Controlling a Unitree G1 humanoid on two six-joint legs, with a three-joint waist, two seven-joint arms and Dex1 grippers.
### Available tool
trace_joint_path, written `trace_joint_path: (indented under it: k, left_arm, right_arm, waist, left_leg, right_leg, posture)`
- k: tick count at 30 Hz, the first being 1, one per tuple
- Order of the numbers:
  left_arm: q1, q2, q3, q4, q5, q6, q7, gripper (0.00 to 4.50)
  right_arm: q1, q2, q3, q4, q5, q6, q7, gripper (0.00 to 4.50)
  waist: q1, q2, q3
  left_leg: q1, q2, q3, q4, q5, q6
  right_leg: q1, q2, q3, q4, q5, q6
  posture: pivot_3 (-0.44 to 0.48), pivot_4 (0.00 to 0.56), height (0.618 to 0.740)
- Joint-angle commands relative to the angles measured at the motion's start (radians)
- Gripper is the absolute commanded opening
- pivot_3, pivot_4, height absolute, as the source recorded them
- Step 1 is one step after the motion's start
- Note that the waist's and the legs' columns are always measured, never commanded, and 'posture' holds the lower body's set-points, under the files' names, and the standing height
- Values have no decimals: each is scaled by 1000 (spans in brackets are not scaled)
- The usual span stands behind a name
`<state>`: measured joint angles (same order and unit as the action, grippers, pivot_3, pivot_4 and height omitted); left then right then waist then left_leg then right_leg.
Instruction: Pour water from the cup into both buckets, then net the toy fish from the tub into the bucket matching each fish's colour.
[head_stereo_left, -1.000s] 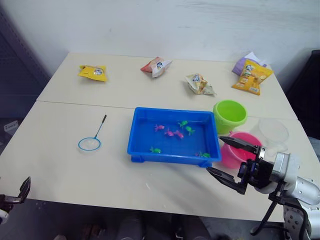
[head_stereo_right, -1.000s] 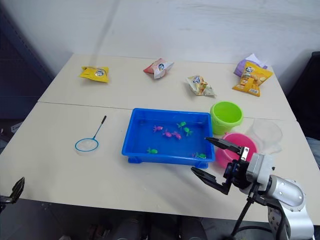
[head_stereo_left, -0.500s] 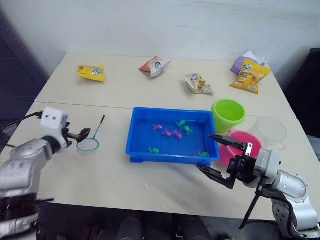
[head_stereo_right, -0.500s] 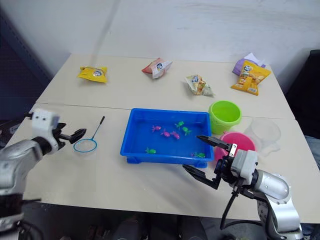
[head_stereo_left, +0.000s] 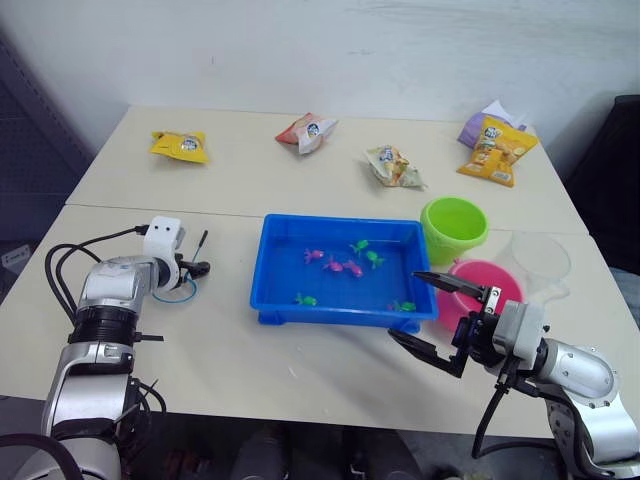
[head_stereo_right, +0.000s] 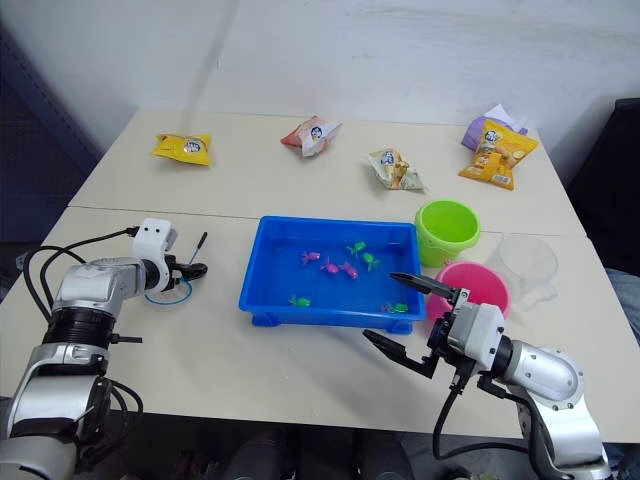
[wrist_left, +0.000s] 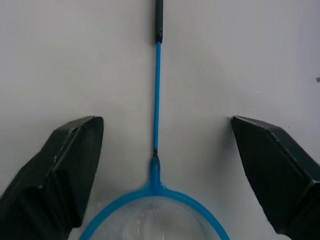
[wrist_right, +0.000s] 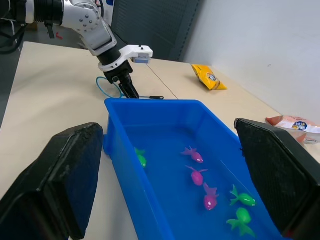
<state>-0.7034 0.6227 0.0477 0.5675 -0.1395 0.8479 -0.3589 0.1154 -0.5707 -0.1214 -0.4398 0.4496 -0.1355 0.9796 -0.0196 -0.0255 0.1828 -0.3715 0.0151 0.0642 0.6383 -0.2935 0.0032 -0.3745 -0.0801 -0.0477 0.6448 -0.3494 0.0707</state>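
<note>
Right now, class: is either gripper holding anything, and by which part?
Nothing is held. The left gripper is open over the net handle; the right gripper is open beside the tub.

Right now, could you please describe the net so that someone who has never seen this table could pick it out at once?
Find the blue tub in the middle of the table; the net lies flat on the tabletop off its left end, under the open left gripper. It is a small light blue hoop with a thin stick handle that turns dark at its tip, unlike the snack packets along the far edge.
</note>
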Motion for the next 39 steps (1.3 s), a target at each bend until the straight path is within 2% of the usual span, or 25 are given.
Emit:
trace_joint_path:
  k: [1,5,8,11,14,15,17,20,23,26,30,33,39]
  left_arm:
    - [80,22,-39,-6,30,40,-41,2559]
    - [136,29,-22,20,45,-38,-32,1083]
    - [155,64,4,15,31,-116,-83,24]
    - [142,108,98,-43,-58,-210,-199,24]
    - [141,154,170,-164,-168,-339,-412,24]
    - [154,188,162,-238,-194,-393,-523,24]
    - [167,230,140,-320,-214,-459,-650,24]
    - [152,249,81,-387,-230,-619,-852,24]
    - [99,239,-58,-465,-184,-725,-1004,24]
    - [45,203,-139,-521,-191,-690,-1052,24]
    - [-11,137,-251,-567,-152,-659,-1065,24]
    - [-51,77,-292,-564,-136,-637,-1045,24]
    - [-68,21,-340,-545,-87,-573,-998,24]
  right_arm:
    - [2,-12,-33,-46,-6,-28,-24,4500]
    - [-10,-22,-52,-57,8,-9,-49,4500]
    - [-15,-35,-70,-81,16,22,-78,4500]
    - [-35,-57,-99,-128,64,132,-143,4500]
    - [-82,-118,-101,-173,142,285,-176,4500]
    - [-140,-140,-93,-183,196,371,-214,4500]
    - [-228,-169,-81,-193,276,489,-257,4500]
    - [-340,-232,-34,-188,329,632,-249,4500]
    - [-469,-286,57,-168,360,818,-266,4500]
    - [-526,-287,91,-153,363,865,-245,4500]
    - [-543,-266,203,-109,279,882,-222,4500]
    - [-545,-262,258,-89,230,864,-183,4500]
    - [-562,-233,306,-70,173,840,-127,4500]
  waist:
    - [-7,0,0]
    - [-9,2,-1]
    - [-11,4,-2]
    - [-14,4,-2]
    - [-7,-1,1]
    - [-7,-3,2]
    - [-7,-3,3]
    - [-3,4,3]
    - [2,6,4]
    - [3,6,4]
    - [-1,6,4]
    - [-2,6,4]
    - [-6,6,4]
  left_leg:
    - [1,0,0,0,0,0]
    - [3,0,1,0,0,-1]
    - [4,1,1,0,1,-1]
    - [4,2,2,0,1,-2]
    - [1,2,1,0,1,-2]
    - [0,2,0,1,1,-2]
    - [-2,2,-1,3,1,-2]
    - [-3,1,-3,5,-1,0]
    - [-5,0,-3,7,-3,3]
    - [-7,0,-3,8,-3,4]
    - [-13,0,-4,12,-3,6]
    - [-16,0,-3,14,-2,8]
    - [-16,0,-4,15,-3,9]
  right_leg:
    - [0,0,1,0,0,0]
    - [1,0,1,1,0,0]
    - [1,0,2,3,0,0]
    - [0,0,1,4,0,0]
    - [-2,0,0,4,0,0]
    - [-2,0,0,4,0,-1]
    - [-3,-2,-1,3,0,-1]
    - [0,-4,-3,-1,0,-2]
    - [-1,-5,-3,-2,0,-2]
    - [-2,-4,-4,-2,0,-1]
    - [-5,-3,-5,-2,0,0]
    - [-5,-2,-5,0,2,2]
    - [-5,-1,-4,1,2,3]
  posture:
    - [0,150,738]
    - [0,150,738]
    - [0,150,738]
    - [0,150,738]
    - [0,150,738]
    - [0,150,738]
    - [0,150,738]
    - [0,150,738]
    - [0,150,738]
    - [0,150,738]
    - [0,150,738]
    - [0,150,738]
    - [0,150,738]
